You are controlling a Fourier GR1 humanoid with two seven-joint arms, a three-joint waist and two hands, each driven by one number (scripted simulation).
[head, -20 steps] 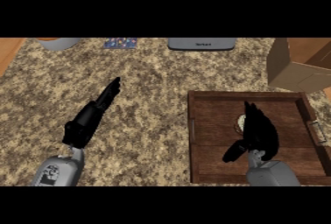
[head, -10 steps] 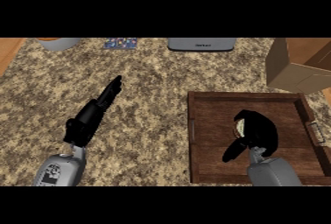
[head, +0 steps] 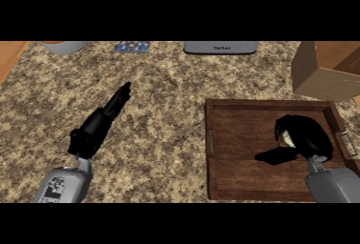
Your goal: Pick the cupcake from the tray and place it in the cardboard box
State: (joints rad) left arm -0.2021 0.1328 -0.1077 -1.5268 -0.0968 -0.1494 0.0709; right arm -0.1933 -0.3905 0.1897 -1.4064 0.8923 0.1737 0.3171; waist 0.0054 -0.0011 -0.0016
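Observation:
A dark wooden tray (head: 239, 143) lies on the counter at the right. Over its right part my right hand (head: 306, 136) is curled round the cupcake (head: 288, 138), of which only a pale sliver shows between the fingers and thumb. The open cardboard box (head: 325, 71) stands beyond the tray at the far right. My left hand (head: 112, 108) rests open over the counter at the left, fingers straight and pointing away, holding nothing.
Along the far edge sit a grey device (head: 220, 47), a small patterned blue item (head: 132, 46) and a grey bowl (head: 65, 46). The speckled counter (head: 162, 95) spreads between my two arms. The tray has metal handles at its sides (head: 345, 143).
My right hand's fingers have curled down over the cupcake on the tray, hiding most of it. The left arm has not moved.

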